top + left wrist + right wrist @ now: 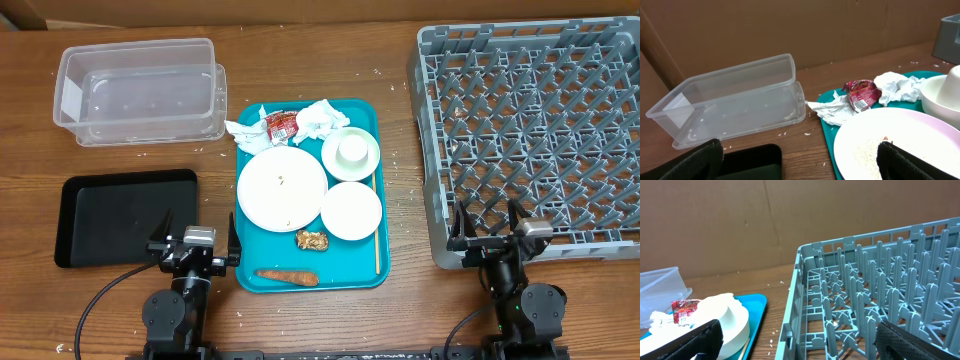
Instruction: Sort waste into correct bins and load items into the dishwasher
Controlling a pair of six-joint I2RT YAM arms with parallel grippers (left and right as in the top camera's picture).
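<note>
The left gripper (198,230) sits between black tray (120,215) and teal tray (350,262), the right gripper (490,224) at the grey dish rack (430,180) — both sets of fingers spread apart, empty.

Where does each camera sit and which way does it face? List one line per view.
Overhead: above the table, looking down on the teal tray; left gripper and right gripper show.
Left wrist: low, facing the clear tub; own fingers at bottom corners.
Right wrist: low, facing the dish rack; own fingers likewise.
Shared: both wrist views catch the red wrapper.

Black arms (178,305), grey wrist blocks (199,235), black cables (100,295) (fingers (695,162) matte, textured black)
</note>
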